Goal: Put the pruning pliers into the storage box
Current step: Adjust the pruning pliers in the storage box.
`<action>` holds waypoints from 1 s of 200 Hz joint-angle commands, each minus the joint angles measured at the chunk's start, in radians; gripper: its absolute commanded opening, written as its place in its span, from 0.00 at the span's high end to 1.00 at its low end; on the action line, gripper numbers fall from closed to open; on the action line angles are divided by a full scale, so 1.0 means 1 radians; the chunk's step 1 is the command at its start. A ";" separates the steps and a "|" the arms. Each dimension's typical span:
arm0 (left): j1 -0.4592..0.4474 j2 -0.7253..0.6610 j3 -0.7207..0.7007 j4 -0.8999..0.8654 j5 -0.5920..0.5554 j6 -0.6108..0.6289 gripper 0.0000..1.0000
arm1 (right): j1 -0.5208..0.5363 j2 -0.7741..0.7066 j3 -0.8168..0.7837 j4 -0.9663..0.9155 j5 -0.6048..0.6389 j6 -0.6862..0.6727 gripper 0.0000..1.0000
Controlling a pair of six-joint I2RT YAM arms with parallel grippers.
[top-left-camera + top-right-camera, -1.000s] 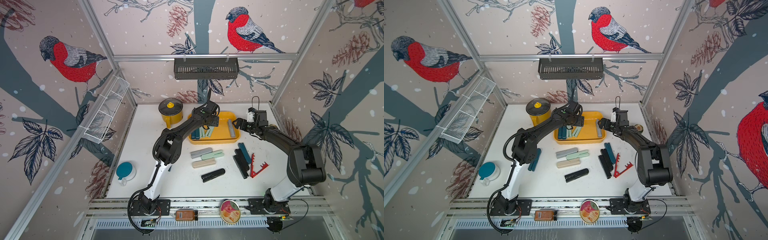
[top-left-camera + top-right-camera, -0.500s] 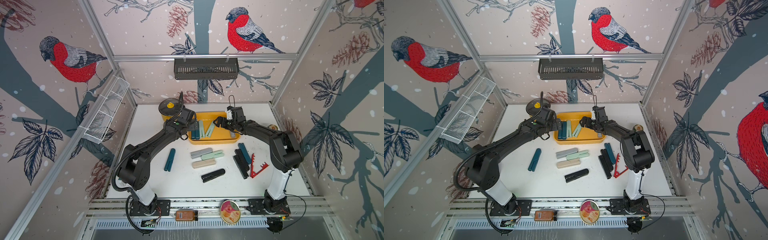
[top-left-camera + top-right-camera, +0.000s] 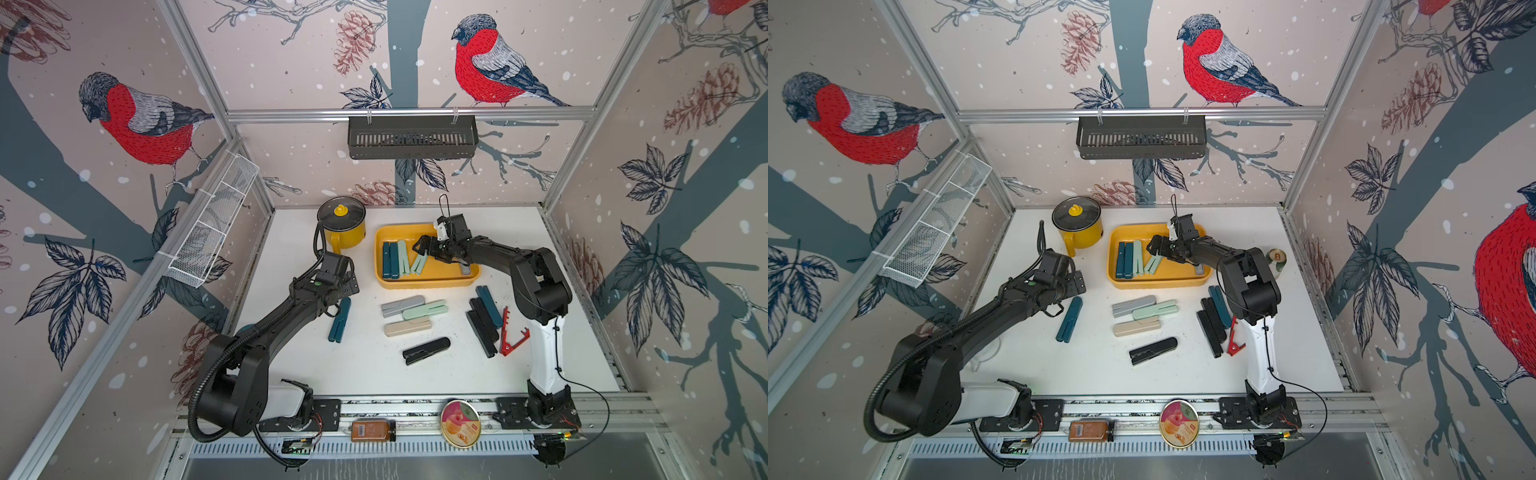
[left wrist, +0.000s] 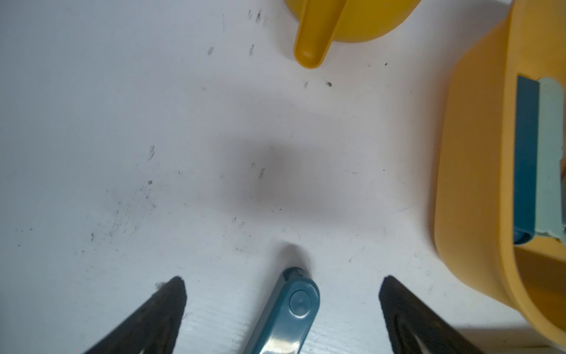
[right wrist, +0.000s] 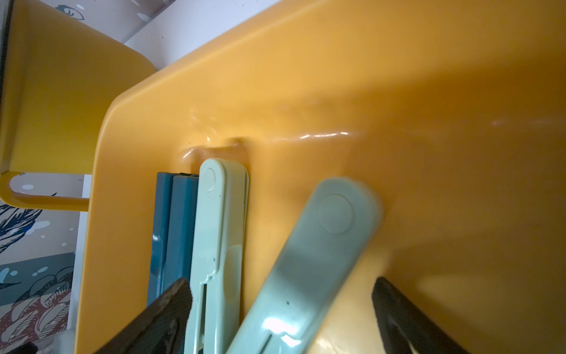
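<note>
The yellow storage box [image 3: 428,284] [image 3: 1158,283] holds two teal pliers [image 3: 390,260], two mint ones [image 5: 220,233] and a grey one [image 3: 465,269]. My right gripper [image 3: 419,245] [image 5: 281,282] hangs open inside the box, straddling the tilted mint pliers [image 5: 318,257] without touching them. My left gripper [image 3: 348,291] [image 4: 281,279] is open low over the table, left of the box. The end of a loose teal pliers [image 4: 294,306] [image 3: 340,319] lies between its fingers. Grey [image 3: 402,305], mint [image 3: 424,310], beige [image 3: 407,327], black [image 3: 426,350] and red [image 3: 513,334] pliers lie on the table.
A yellow lidded pot [image 3: 341,224] stands just left of the box, its handle [image 4: 312,46] close ahead of my left gripper. A black wall basket [image 3: 411,137] hangs at the back, a white wire basket [image 3: 212,228] on the left wall. A can [image 3: 1277,259] stands far right.
My left gripper has drawn back from the box, past the pot, down to the teal pliers on the table, with its jaws wider. My right gripper has moved left across the box.
</note>
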 commanded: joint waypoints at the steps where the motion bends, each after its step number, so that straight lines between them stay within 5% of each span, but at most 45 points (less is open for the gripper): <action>1: 0.006 -0.026 -0.048 -0.002 0.047 -0.025 0.01 | 0.013 0.019 0.030 -0.004 -0.037 -0.007 0.07; 73: 0.011 -0.044 -0.194 0.027 0.135 -0.070 0.02 | 0.050 0.060 0.081 -0.002 -0.073 0.017 0.07; 200: 0.011 -0.074 -0.218 0.036 0.153 -0.088 0.03 | 0.061 -0.047 -0.033 0.041 -0.118 0.086 0.08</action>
